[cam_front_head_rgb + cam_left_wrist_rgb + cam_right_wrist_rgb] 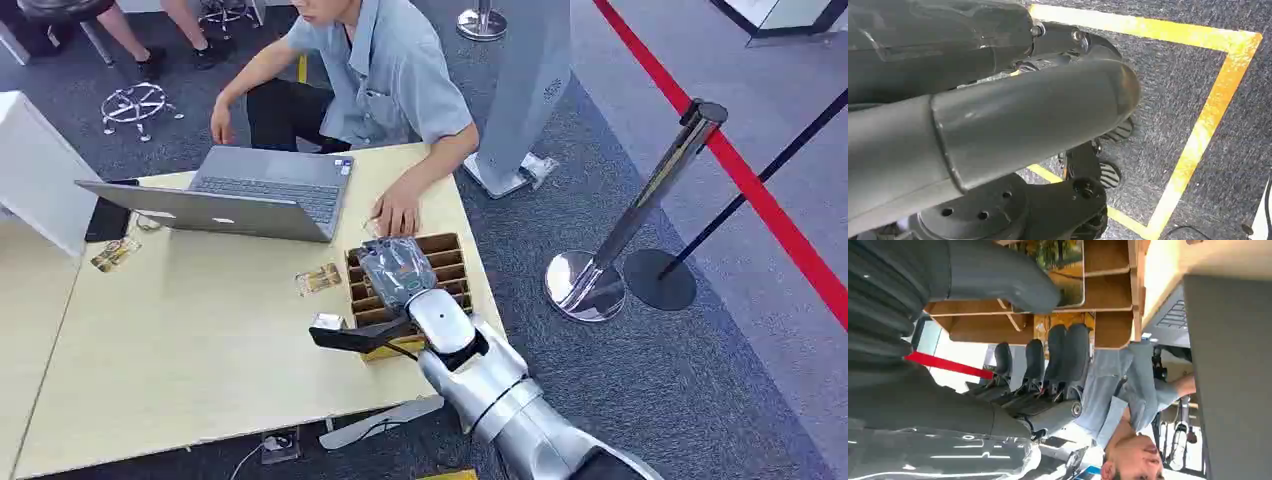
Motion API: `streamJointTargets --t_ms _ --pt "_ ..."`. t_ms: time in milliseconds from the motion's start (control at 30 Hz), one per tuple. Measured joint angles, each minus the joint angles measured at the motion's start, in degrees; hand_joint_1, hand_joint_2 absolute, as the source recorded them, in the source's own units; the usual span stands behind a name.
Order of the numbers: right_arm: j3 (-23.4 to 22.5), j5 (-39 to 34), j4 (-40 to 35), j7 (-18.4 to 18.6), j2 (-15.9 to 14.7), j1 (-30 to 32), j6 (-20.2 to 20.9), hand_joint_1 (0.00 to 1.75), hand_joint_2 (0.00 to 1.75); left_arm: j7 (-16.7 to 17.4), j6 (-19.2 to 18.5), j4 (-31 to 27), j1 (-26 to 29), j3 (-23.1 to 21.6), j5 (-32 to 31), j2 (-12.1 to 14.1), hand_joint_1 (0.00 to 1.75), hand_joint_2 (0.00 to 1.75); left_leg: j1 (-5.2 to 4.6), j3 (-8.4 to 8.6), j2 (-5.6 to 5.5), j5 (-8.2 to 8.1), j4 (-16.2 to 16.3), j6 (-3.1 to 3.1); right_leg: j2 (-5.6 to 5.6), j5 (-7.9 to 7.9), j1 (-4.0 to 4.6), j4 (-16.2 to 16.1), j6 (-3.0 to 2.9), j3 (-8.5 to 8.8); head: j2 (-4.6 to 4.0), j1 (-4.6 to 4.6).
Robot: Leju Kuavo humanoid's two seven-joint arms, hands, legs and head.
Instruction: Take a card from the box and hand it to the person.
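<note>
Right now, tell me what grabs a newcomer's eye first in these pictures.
The silver right arm reaches in from below, its right hand over the brown slotted cardboard box at the pale wooden table's near right edge. Just beyond, a person in a light blue shirt sits at an open grey laptop.

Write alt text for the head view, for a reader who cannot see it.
The robot's right hand reaches down over a slotted cardboard box at the near right edge of a pale wooden table. A seated person in a grey-blue shirt rests a hand just beyond the box, beside an open laptop; two cards lie on the table left of the box.
</note>
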Motion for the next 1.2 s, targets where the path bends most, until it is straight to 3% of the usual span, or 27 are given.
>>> streamJointTargets --t_ms 367,467,767,1200 --pt "-0.4 0.7 2.1 0.4 -1.1 0.4 0.1 1.08 1.75 0.0 0.0 0.0 0.0 0.0 -0.1 0.1 0.00 0.00 0.00 -0.05 0.00 0.00 0.0 0.00 0.00 0.00 0.00 0.0 0.00 -0.05 0.00 0.00" --pt "-0.7 0.9 2.1 0.4 -1.2 0.4 0.1 1.33 1.75 0.0 0.0 0.0 0.0 0.0 -0.1 0.2 0.00 0.00 0.00 -0.02 0.01 0.00 0.0 0.00 0.00 0.00 0.00 0.0 0.00 -0.04 0.00 0.00" --pt "-1.0 1.2 2.2 0.2 -1.2 0.5 -0.5 1.54 1.75 -0.4 0.0 0.0 0.0 0.0 -0.2 0.2 0.00 0.00 0.00 -0.02 0.00 0.01 0.0 0.00 -0.01 0.00 0.00 0.0 0.00 -0.02 0.00 0.00" --pt "-3.0 2.1 -2.9 -0.3 -1.3 0.4 -1.5 1.48 1.75 -0.8 0.0 0.0 0.0 0.0 -0.1 0.1 0.00 0.00 0.00 -0.02 0.01 0.01 0.0 -0.01 0.00 0.00 0.00 0.0 0.00 -0.03 0.00 0.00"
